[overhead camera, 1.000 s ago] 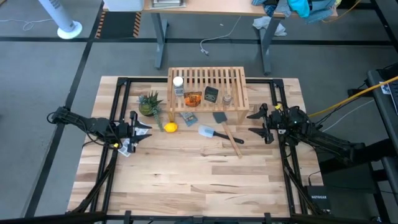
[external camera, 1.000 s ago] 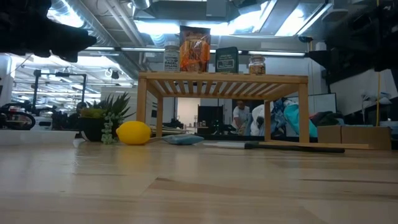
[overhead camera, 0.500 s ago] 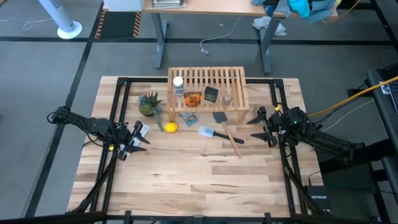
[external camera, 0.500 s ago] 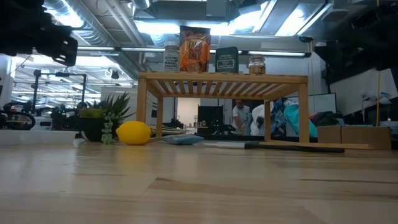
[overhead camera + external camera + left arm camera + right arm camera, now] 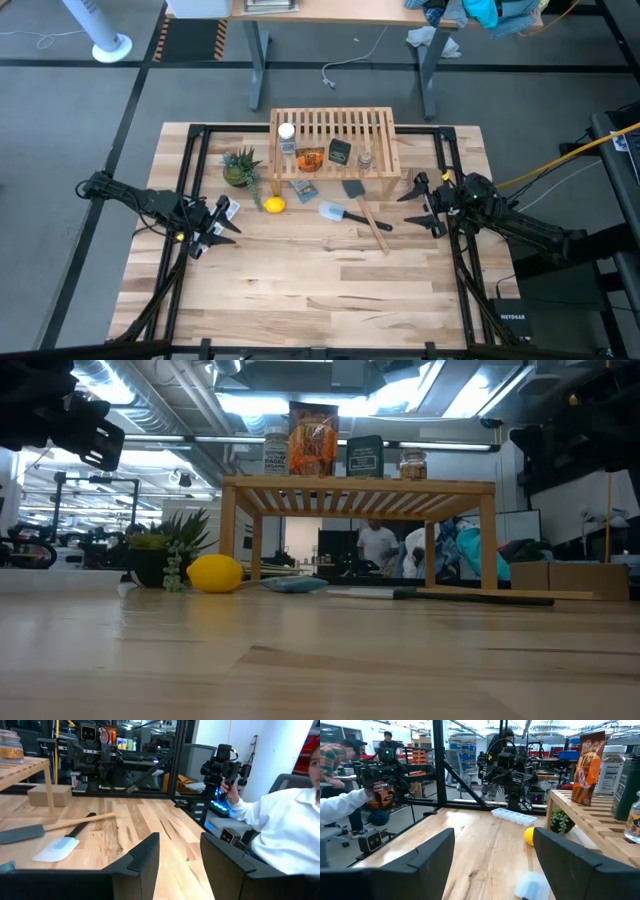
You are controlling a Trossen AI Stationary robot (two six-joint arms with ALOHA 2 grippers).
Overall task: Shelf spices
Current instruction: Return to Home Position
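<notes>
Confirm four spices (image 5: 310,158) upright on shelf (image 5: 345,121) at tabletop's (image 5: 330,290) far edge. Retract left gripper (image 5: 228,222) and right gripper (image 5: 412,207), both partly open and empty, toward tabletop's side edges, clear of spatula (image 5: 335,212).

The only legible word is "NETGEAR", in pale capitals on a dark box (image 5: 512,314) that stands on the floor beyond the table's near right corner in the high view. On the shelf (image 5: 357,487), the white-capped jar (image 5: 276,455), the orange packet (image 5: 313,440), the black can (image 5: 365,458) and the small glass jar (image 5: 413,465) all bear printed labels. These show in the low view and the right wrist view, but their lettering is too small or blurred to be read.
</notes>
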